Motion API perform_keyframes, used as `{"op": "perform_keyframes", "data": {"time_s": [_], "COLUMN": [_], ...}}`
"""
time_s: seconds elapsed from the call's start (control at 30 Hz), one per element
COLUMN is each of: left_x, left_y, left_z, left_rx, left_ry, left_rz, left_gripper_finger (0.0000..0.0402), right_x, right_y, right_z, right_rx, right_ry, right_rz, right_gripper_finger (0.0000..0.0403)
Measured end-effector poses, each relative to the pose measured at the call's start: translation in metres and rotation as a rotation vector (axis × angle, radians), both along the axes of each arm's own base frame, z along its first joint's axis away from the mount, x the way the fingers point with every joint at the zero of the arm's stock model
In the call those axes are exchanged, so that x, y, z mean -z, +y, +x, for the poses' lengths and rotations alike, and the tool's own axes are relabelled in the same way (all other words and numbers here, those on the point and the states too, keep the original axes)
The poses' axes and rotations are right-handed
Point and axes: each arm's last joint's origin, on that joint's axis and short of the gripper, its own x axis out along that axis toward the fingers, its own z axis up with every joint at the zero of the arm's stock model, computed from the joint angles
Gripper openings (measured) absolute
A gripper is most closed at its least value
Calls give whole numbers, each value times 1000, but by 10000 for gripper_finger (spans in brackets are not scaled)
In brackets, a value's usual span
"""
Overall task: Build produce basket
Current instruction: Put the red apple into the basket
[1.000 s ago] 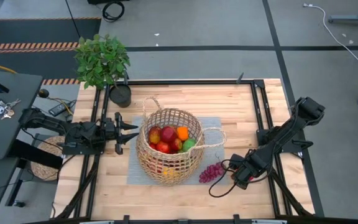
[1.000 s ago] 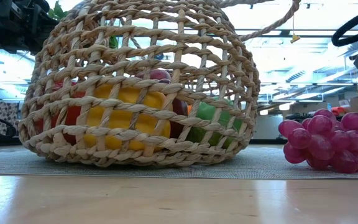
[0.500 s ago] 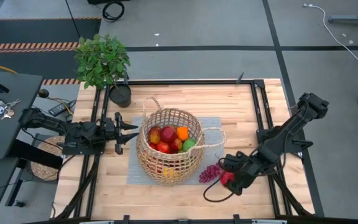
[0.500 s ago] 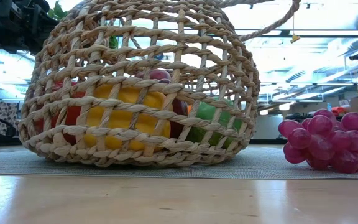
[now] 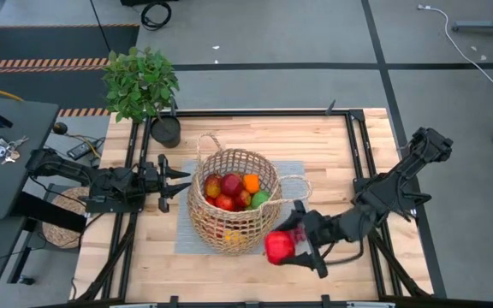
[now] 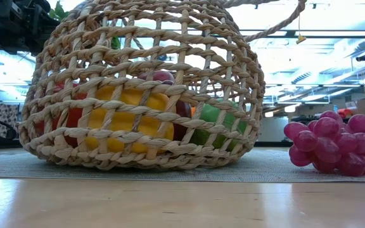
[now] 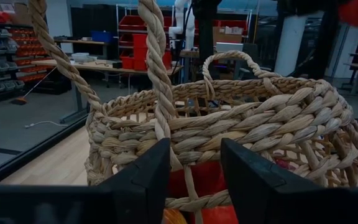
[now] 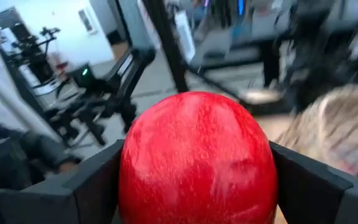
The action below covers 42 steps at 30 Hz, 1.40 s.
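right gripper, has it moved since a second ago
Yes. The right gripper, holding a red apple, has swung left toward the basket, now covering the grapes.

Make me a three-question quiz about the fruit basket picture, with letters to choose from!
1. Where are the grapes?
A in the basket
B on the mat beside the basket
C on the floor

2. What colour is the apple in the right end effector?
A red
B green
C yellow

3. What is the left end effector doing?
A carrying an orange
B lifting the plant
C waiting open beside the basket

Answers:
1 B, the low view shows them resting outside the wicker.
2 A, the right wrist view shows a red apple between the fingers.
3 C, the high view shows nothing held.
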Motion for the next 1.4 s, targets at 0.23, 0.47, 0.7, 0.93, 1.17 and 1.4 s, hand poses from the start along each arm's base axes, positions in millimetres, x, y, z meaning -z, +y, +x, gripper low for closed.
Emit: {"op": "perform_keyframes", "data": {"time_s": [0.23,0.47,0.7,0.93,1.17,1.4], "left_x": [0,0,0,0,0,0], "left_y": [0,0,0,0,0,0], "left_z": [0,0,0,0,0,0], "left_rx": [0,0,0,0,0,0], "left_ry": [0,0,0,0,0,0], "left_rz": [0,0,0,0,0,0], "left_gripper_finger": [151,149,151,149,150,150], "right_x": [-11,-11,-9,-4,-3,-7], "right_y": [-17,-30,-46,-72,-112,-136], "right_z": [13,22,32,44,57,65], "right_rx": [51,44,159,322,342,295], "right_ry": [-137,-137,-145,-101,-40,-93], "right_rz": [-114,-108,-229,-726,-1106,-1172], "right_gripper_finger": [355,355,356,356,356,356]}}
